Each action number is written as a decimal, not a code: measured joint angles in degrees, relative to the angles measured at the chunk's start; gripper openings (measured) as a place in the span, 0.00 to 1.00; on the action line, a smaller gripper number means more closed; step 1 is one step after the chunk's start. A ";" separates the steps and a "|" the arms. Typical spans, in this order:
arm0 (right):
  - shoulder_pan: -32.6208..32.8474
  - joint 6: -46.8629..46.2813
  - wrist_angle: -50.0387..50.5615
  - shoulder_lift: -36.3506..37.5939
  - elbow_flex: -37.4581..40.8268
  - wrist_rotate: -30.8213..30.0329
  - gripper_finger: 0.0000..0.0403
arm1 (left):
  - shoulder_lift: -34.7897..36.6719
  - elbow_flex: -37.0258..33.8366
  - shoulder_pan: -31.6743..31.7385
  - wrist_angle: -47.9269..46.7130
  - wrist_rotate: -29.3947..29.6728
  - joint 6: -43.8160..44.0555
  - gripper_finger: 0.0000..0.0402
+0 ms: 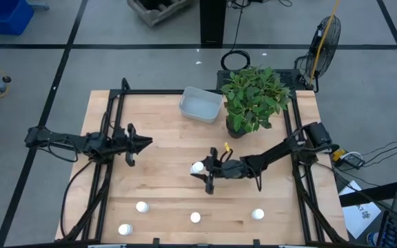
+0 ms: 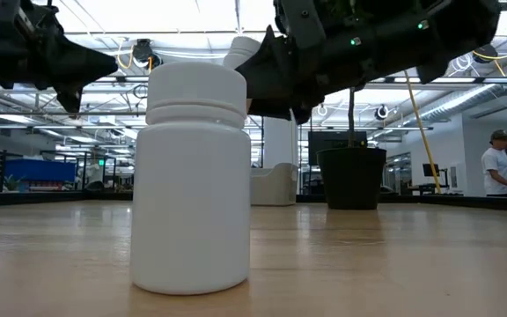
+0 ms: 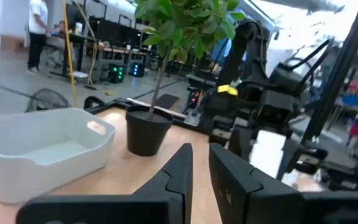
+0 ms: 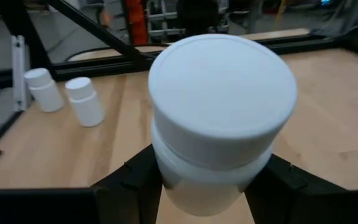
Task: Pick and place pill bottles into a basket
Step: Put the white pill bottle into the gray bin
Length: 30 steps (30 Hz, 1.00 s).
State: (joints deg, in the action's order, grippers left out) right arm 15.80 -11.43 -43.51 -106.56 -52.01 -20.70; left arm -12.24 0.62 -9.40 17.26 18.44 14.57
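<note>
My right gripper (image 1: 204,169) is shut on a white pill bottle (image 4: 222,106) near the table's middle; the bottle also shows in the high view (image 1: 197,167) and, raised, in the low view (image 2: 238,49). Several more white bottles stand on their bases near the table's near edge (image 1: 141,206) (image 1: 124,229) (image 1: 195,218) (image 1: 257,214); one fills the low view (image 2: 192,176). The pale basket (image 1: 200,105) stands at the far edge, left of the plant. My left gripper (image 1: 142,142) is shut and empty over the table's left half, above the table. My right gripper pinches the bottle's body just below the cap (image 4: 197,186) between its two fingers (image 4: 132,180), one on each side. The fingers come roughly level from the table's right. The bottle is lifted clear of the table, cap up and somewhat tilted.
A leafy potted plant (image 1: 253,100) stands at the far right, beside the basket. Black frame rails run along the table's left (image 1: 105,158) and right (image 1: 302,179) sides. A person (image 2: 498,163) stands in the room beyond the table.
</note>
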 joint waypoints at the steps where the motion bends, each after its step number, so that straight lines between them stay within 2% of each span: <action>1: -0.48 -0.69 0.01 0.00 0.00 1.48 0.42 | -0.39 0.00 0.01 0.43 0.64 1.41 0.14; 4: -1.43 -1.82 0.05 0.00 0.00 3.10 0.42 | -2.92 0.02 0.12 1.20 0.98 5.72 0.14; 8: -1.58 -1.67 0.04 0.00 0.00 2.94 0.42 | -8.84 0.00 0.14 3.30 -1.34 9.45 0.14; 12: -1.47 -2.54 0.06 0.00 0.00 2.83 0.42 | -16.59 0.31 0.13 14.51 -7.62 9.40 0.14; 15: -1.52 -2.94 0.24 0.00 0.00 2.94 0.42 | -23.36 2.58 -0.23 17.55 -10.79 6.97 0.14; 22: -1.52 -3.53 2.67 0.02 -0.02 2.90 0.43 | -43.15 14.47 -2.06 17.59 -10.94 0.35 0.14; 26: -1.52 -3.59 5.60 0.02 -0.02 2.72 0.43 | -50.61 21.94 -2.35 16.77 -10.72 -4.39 0.14; 30: -1.52 -4.60 7.14 0.02 -0.02 2.70 0.43 | -55.52 27.88 -2.35 11.27 -12.34 -3.54 0.14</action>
State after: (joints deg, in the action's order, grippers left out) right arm 14.28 -16.03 -36.37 -106.54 -52.03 -18.00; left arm -67.77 28.51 -11.75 28.53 6.11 11.03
